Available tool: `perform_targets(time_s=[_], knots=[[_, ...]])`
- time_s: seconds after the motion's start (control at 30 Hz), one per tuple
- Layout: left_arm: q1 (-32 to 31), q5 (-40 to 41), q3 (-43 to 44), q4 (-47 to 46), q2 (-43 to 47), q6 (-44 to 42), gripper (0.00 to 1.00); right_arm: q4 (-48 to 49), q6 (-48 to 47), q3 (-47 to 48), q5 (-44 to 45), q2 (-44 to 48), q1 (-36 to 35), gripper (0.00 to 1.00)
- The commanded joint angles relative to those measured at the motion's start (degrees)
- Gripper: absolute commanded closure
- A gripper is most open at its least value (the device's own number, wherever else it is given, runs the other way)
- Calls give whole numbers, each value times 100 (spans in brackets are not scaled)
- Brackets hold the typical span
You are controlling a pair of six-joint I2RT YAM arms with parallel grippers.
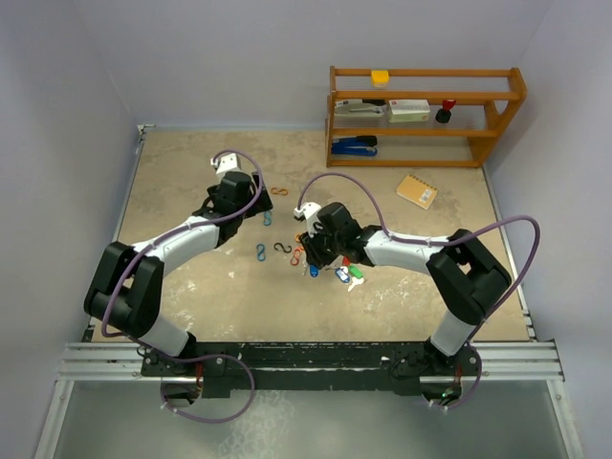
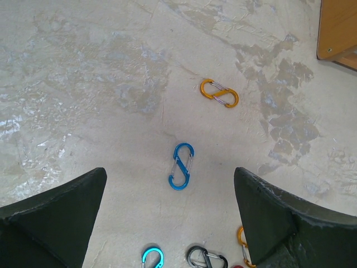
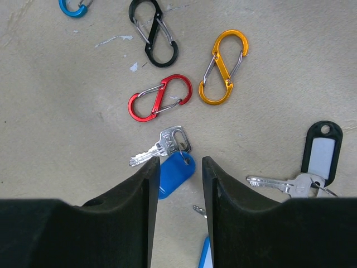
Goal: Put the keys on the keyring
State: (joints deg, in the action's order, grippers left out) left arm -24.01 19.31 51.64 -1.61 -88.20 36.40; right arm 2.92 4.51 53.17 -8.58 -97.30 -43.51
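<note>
Between the dark fingers [image 3: 139, 195] of the right tool [image 3: 179, 167] lies the blue plastic tag [image 3: 175, 174] of a small silver key [image 3: 162, 146]. The key is flat on the mottled beige surface [image 3: 67, 111], blade pointing left, and the tag's left edge is hidden under the left finger. The fingers stand close with a slim gap; cannot tell whether they pinch the tag or only straddle it.

Just right of that tool is a second silver key [image 3: 279, 183] with a black-framed white tag [image 3: 321, 153], flat and apart from the fingers. A sliver of another blue tag [image 3: 205, 254] shows at the bottom edge. In the top view the bunch of keys [image 1: 339, 273] sits mid-surface at the right tool's tip, with a green tag [image 1: 356, 272] showing.

Beyond the keys are a red S-shaped metal clip [image 3: 160, 97], a yellow-orange S-shaped clip [image 3: 223, 67] beside it and a black S-shaped clip [image 3: 153, 32] further out, none touching.

The left tool [image 2: 170, 173] is well left of the keys, spread wide and gripping nothing, above a blue S-shaped clip [image 2: 181, 166]. An orange S-shaped clip [image 2: 219, 92] lies past it. A cyan clip [image 2: 152, 258] and a dark grey clip [image 2: 206, 258] sit at the frame bottom.

A wooden shelf rack [image 1: 426, 115] stands at the far right of the surface, with a tan notepad [image 1: 417, 190] near it.
</note>
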Motion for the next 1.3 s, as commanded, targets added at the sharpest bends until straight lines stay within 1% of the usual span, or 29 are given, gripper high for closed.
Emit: perform_targets(time_s=[0.0, 0.1, 0.3, 0.37, 0.87, 1.03, 1.13, 1.2, 1.23, 1.27], knots=[[81, 5, -56, -196, 234, 34, 7, 138, -57, 234, 208, 20, -43, 62], [108, -30, -79, -221, 226, 41, 7, 152, -49, 236, 216, -3, -48, 65], [157, -67, -102, -242, 221, 41, 7, 130, -47, 292, 181, -94, -51, 66], [169, -75, -105, -252, 209, 42, 7, 123, -48, 299, 166, -104, -56, 69], [238, -156, -152, -300, 198, 56, 7, 70, -51, 377, 115, -265, -62, 75], [259, -177, -156, -304, 200, 57, 7, 42, -56, 405, 150, -289, -69, 82], [257, -186, -171, -312, 198, 68, 7, 33, -56, 408, 211, -273, -71, 90], [269, -198, -172, -327, 183, 67, 7, 33, -48, 406, 292, -232, -72, 98], [271, -206, -173, -330, 181, 68, 7, 45, -47, 395, 329, -198, -77, 100], [271, -222, -172, -334, 177, 68, 7, 50, -43, 382, 384, -138, -79, 100]])
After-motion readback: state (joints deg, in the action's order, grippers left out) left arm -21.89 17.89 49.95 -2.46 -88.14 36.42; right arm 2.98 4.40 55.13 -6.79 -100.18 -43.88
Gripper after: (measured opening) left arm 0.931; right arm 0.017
